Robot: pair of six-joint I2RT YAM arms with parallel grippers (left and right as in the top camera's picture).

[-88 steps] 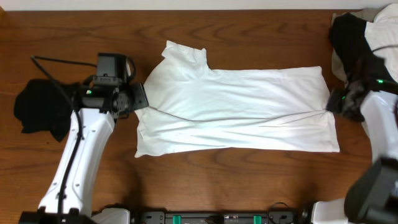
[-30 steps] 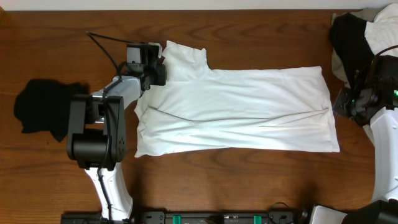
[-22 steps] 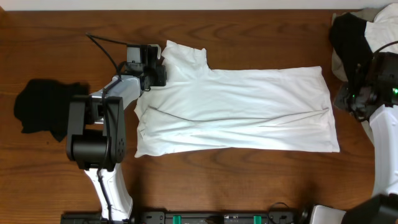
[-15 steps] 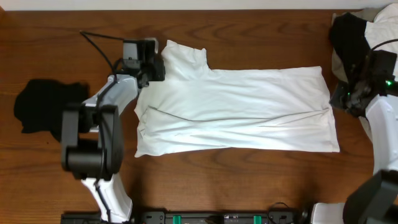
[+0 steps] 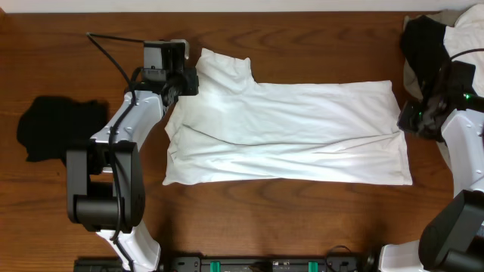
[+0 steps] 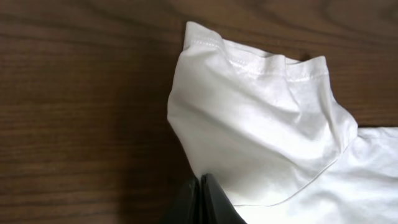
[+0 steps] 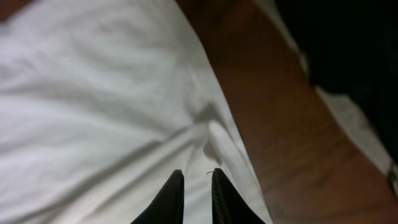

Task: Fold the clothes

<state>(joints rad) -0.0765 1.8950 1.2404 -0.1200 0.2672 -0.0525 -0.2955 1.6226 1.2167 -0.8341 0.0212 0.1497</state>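
A dark reddish-brown wood-grain worktop [image 5: 302, 219] fills the view under soft even light, a pale strip [image 5: 227, 4] bordering its far edge.

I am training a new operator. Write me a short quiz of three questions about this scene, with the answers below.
1. True or false: the small black garment lies apart from the white T-shirt.
2. The jaws of the left gripper are: A) wide open above bare wood; B) shut at the sleeve end of the T-shirt; C) shut on the black garment.
3. At which end of the T-shirt is the right gripper?

Key: 1 true. 2 B. 3 the straight hem end, opposite the sleeve.
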